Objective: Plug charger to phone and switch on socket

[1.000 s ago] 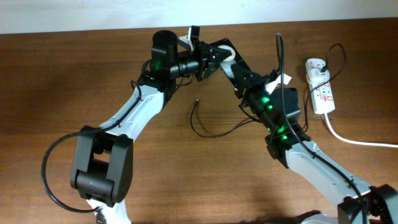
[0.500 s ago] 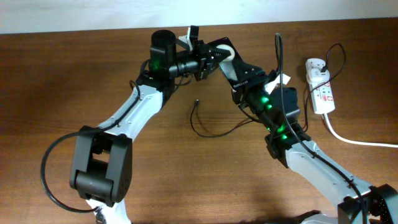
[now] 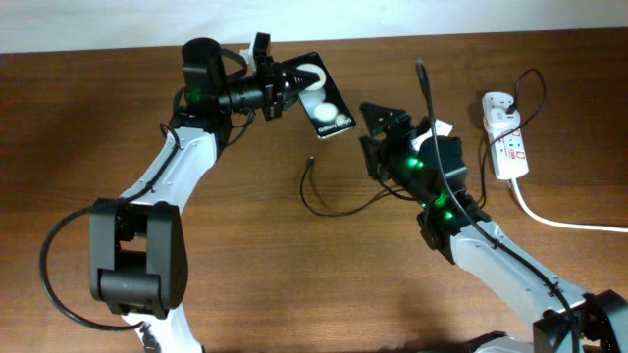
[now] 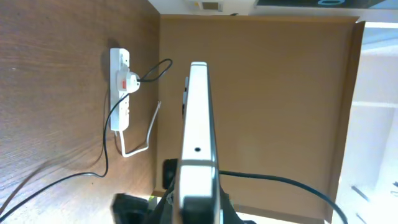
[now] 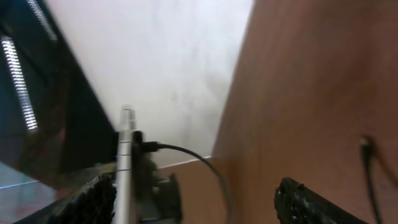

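Two white-and-black robot arms
Left arm (image 3: 175, 169) and right arm (image 3: 505, 263): white link shells, black joint housings, green lights glowing at the wrists, thick black cables looping alongside.

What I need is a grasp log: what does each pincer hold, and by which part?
The left pincer grips the phone by the short end nearest its wrist. The right pincer is open and holds nothing.

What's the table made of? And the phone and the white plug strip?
Table: looks like wood, brown streaky grain, dull finish; could be veneer. Phone: smooth black face, probably glass; silvery edge, maybe metal. Socket: smooth white plastic, by its look.
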`<state>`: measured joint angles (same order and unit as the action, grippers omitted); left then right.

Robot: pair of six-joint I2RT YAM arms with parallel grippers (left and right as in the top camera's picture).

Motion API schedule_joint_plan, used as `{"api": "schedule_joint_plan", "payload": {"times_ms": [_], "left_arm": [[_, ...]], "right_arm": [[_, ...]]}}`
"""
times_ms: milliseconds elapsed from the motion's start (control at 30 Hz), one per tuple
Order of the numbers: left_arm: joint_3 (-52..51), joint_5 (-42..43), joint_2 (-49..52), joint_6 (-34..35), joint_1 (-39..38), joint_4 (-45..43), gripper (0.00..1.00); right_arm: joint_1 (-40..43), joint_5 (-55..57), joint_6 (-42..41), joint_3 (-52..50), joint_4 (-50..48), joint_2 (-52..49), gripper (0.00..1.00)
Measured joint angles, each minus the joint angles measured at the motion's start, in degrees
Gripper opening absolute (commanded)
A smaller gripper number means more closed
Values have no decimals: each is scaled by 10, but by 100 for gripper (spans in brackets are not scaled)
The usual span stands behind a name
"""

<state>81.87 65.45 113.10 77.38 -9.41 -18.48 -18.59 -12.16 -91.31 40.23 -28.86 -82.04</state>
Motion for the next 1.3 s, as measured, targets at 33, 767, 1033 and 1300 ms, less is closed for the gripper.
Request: {"api": "schedule_joint_plan", "payload": {"times_ms": [33, 767, 1033, 1300], "left_arm": [[0, 6, 0, 0, 5, 0, 0], [0, 158, 0, -2, 121, 0, 0], [0, 229, 0, -2, 151, 0, 0], [0, 233, 0, 55, 150, 0, 0]], "right_arm": [[0, -4, 1, 0, 25, 0, 84], [0, -62, 392, 5, 330, 0, 88], [0, -62, 397, 5, 332, 0, 88], [0, -59, 399, 5, 332, 0, 88]]}}
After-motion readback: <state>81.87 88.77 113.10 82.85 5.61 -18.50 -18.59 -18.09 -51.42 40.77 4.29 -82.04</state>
